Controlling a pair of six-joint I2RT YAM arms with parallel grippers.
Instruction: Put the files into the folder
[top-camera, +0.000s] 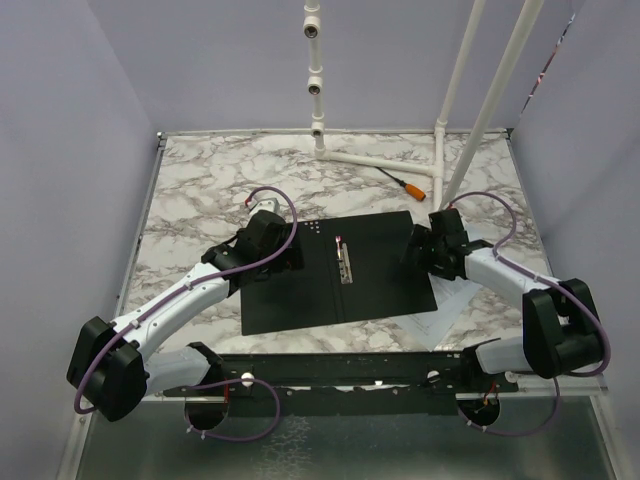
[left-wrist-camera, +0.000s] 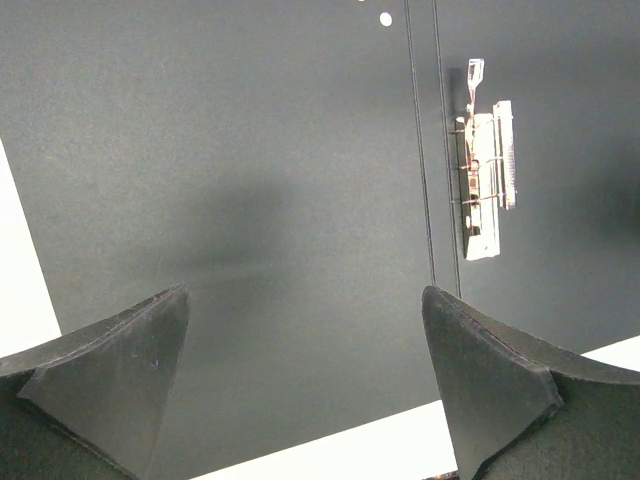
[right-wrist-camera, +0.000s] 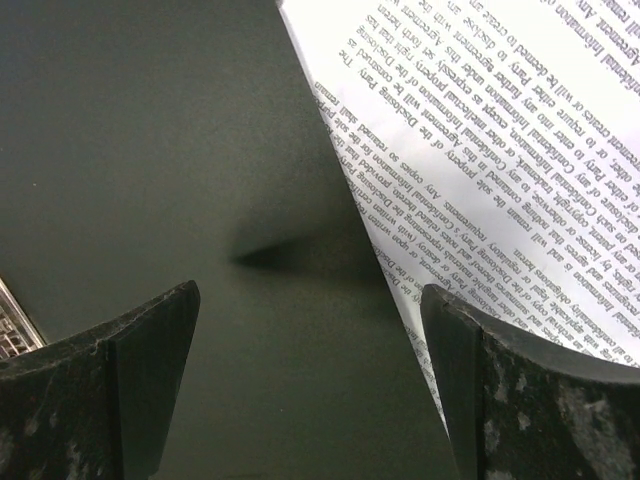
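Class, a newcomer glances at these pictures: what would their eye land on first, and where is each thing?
An open black folder lies flat at the middle of the marble table, its metal clip shining on the spine. The left end effector hangs open above its left half, and the right end effector is open at its right edge, beside printed white sheets.
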